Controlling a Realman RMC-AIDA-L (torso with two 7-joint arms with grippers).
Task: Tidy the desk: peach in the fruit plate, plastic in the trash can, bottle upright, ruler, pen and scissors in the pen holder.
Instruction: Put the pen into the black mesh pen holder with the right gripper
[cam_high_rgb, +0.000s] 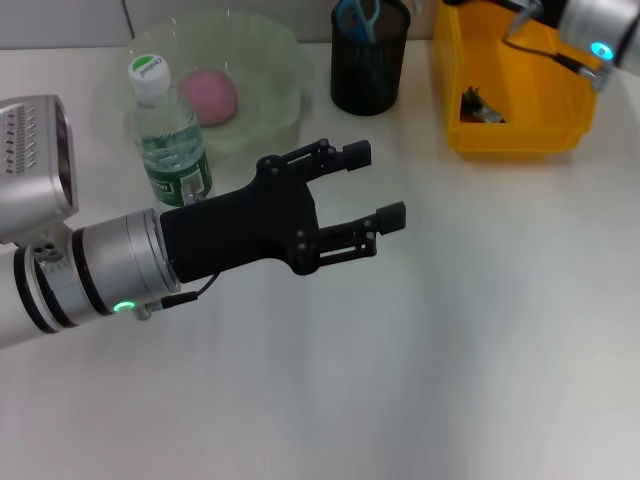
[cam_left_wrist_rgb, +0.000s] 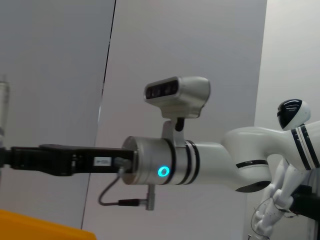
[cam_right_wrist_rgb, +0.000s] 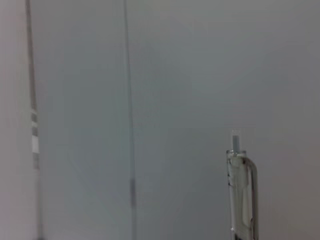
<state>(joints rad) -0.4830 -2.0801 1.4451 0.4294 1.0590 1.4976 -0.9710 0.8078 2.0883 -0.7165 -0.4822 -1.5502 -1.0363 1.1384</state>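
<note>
Looking down from the head view: the left gripper (cam_high_rgb: 368, 188) hovers wide open at centre, empty. Bottle (cam_high_rgb: 168, 133) upright at ten o'clock, peach (cam_high_rgb: 208, 96) in the fruit plate (cam_high_rgb: 270, 60), scissors (cam_high_rgb: 356, 18) in the pen holder (cam_high_rgb: 368, 68) at twelve, yellow trash can (cam_high_rgb: 520, 90) at one.

Left wrist view: the right arm (cam_left_wrist_rgb: 165, 165) stretches above the can; its claw I cannot tell.

Right wrist view: a clear pen (cam_right_wrist_rgb: 242, 195) stands upright.

Your left gripper (cam_high_rgb: 375, 190) over bare desk (cam_high_rgb: 450, 350), bottle (cam_high_rgb: 168, 135) and plate (cam_high_rgb: 270, 70) close behind it, holder (cam_high_rgb: 368, 62) and bin (cam_high_rgb: 520, 100) crowding the far edge.
</note>
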